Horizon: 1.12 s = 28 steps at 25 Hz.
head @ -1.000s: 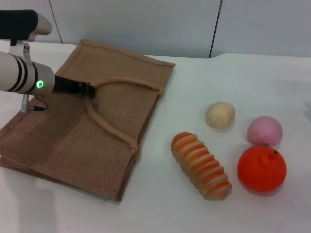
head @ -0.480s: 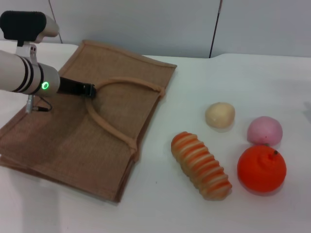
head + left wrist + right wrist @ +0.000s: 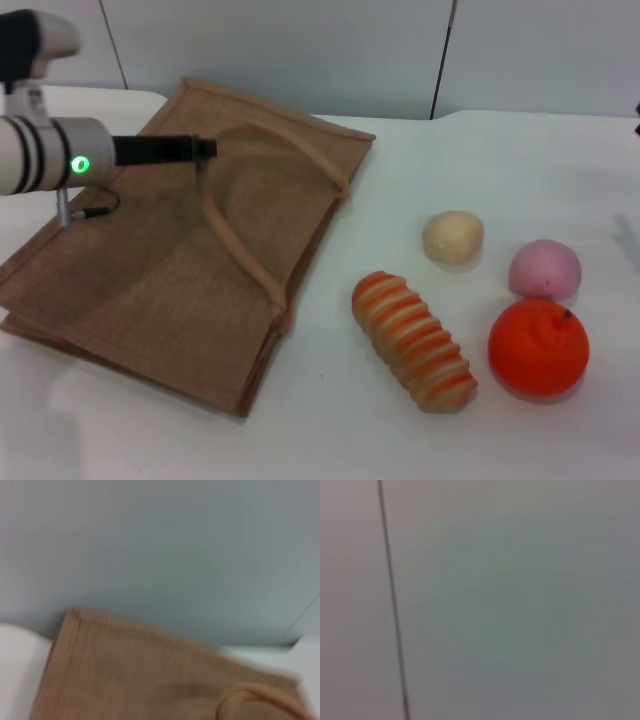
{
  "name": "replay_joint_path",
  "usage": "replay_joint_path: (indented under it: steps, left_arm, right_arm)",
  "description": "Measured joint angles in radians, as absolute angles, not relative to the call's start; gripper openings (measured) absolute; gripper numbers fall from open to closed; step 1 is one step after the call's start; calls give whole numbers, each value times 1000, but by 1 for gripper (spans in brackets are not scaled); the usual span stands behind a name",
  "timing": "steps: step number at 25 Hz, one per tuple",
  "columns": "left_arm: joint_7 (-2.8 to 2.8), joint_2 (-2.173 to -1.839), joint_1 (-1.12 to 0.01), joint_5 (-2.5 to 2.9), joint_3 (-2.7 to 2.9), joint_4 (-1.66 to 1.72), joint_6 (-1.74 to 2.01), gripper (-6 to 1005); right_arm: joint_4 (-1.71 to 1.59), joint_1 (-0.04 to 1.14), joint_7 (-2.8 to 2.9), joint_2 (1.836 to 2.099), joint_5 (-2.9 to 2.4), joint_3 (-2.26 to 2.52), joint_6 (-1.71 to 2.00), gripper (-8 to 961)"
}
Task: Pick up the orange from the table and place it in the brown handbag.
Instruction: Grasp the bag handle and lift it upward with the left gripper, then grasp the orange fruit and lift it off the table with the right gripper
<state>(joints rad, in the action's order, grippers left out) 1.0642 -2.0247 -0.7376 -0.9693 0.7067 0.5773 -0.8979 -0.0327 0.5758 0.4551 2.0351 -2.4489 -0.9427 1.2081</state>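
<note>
Presently the left gripper [image 3: 203,150] pinches a brown handbag [image 3: 150,280] handle, raising it. Orange [image 3: 538,348] sits on the table [image 3: 330,430], far across, on the right arm's side; right gripper unseen.

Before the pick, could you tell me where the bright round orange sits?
In the head view, the bright round orange sits on the white table's right, just below the pink round fruit.

Random extras on here: a striped orange-and-cream bread roll [image 3: 413,341], a small beige bun-looking ball [image 3: 453,237] behind it, and a pink round fruit [image 3: 545,269] off to the right.
</note>
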Motion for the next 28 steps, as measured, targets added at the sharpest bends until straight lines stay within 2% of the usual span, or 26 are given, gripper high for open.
replay_joint_path:
  steps: [7,13,19,28]
  left_arm:
    - [1294,-2003,-615,-1391,705,588,-1040,122]
    - [1441,-1992,-553,-1623,704,558,-1154,121]
    - [1548,-1982,-528,-1745,677,503,-1246,116]
    - [1613,-1980,-524,-1765,612,466,-1320,116]
  right_arm:
    - [-72,586,545,2021,-2535,-859,1310,891]
    - [-187,634,643,2016,-2640,-748,1442,891]
    - [-304,684,734,2015,-2709,-591,1544,890]
    - [-427,688,852,2017,-2711,-332,1695,890]
